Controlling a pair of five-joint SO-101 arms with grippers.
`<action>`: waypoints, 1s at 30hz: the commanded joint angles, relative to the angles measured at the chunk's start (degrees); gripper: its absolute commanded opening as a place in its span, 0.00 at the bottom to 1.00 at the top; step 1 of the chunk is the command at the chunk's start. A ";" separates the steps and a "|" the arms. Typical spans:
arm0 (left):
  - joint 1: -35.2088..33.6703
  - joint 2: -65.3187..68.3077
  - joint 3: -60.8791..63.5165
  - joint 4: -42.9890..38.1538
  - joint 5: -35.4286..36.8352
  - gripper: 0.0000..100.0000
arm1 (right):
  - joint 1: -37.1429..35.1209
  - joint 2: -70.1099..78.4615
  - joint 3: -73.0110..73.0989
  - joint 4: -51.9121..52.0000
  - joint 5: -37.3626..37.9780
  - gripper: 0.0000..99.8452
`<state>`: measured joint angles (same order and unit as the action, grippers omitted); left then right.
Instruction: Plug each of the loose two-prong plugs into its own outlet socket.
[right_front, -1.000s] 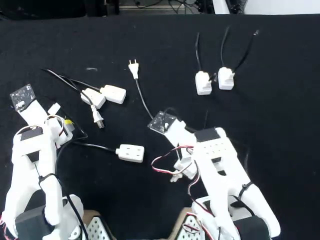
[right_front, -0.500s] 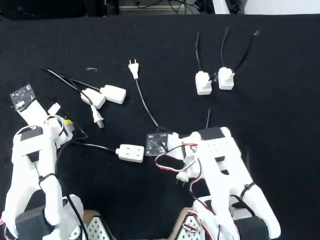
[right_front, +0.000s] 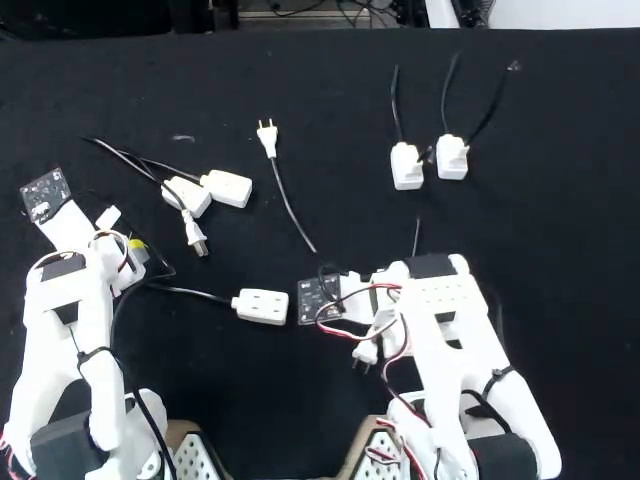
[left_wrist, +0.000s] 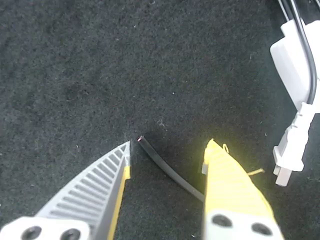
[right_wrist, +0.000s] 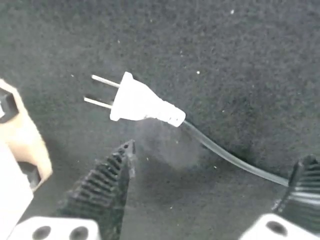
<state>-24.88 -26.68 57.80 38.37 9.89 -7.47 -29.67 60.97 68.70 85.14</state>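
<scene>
In the right wrist view a white two-prong plug (right_wrist: 140, 102) lies flat on the black cloth, its grey cable running off between my fingers. My right gripper (right_wrist: 215, 155) hangs open just above it, touching nothing. From above, this plug (right_front: 365, 355) lies beside the right arm (right_front: 435, 300). A white outlet socket (right_front: 262, 305) lies just left of that arm. My left gripper (left_wrist: 169, 145) is open over a black cable end (left_wrist: 165, 167). Beside it lie another loose plug (left_wrist: 292, 157) and an outlet block (left_wrist: 295, 65). A third plug (right_front: 267, 138) lies farther back.
Two outlet blocks (right_front: 228, 188) lie together left of centre, with black cables trailing off to the left. Two white blocks with cables (right_front: 406, 165) (right_front: 452, 157) lie at the back right. A beige part (right_wrist: 17, 145) stands close to my right fingers.
The right arm has turned its wrist, with its gripper shifting only slightly. The left arm has kept still.
</scene>
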 joint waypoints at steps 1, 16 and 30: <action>0.40 -1.14 -0.31 -0.79 -0.70 0.24 | 1.14 0.04 -1.89 1.76 0.35 0.46; 0.40 -1.14 -0.22 -0.79 -0.70 0.24 | 0.70 0.04 -1.01 3.52 -24.18 0.03; 0.40 -1.14 -0.22 -0.79 -0.70 0.24 | -11.34 0.04 5.41 -0.26 -28.13 0.09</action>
<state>-24.88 -26.68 57.80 38.37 9.89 -14.77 -29.67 65.89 71.43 60.62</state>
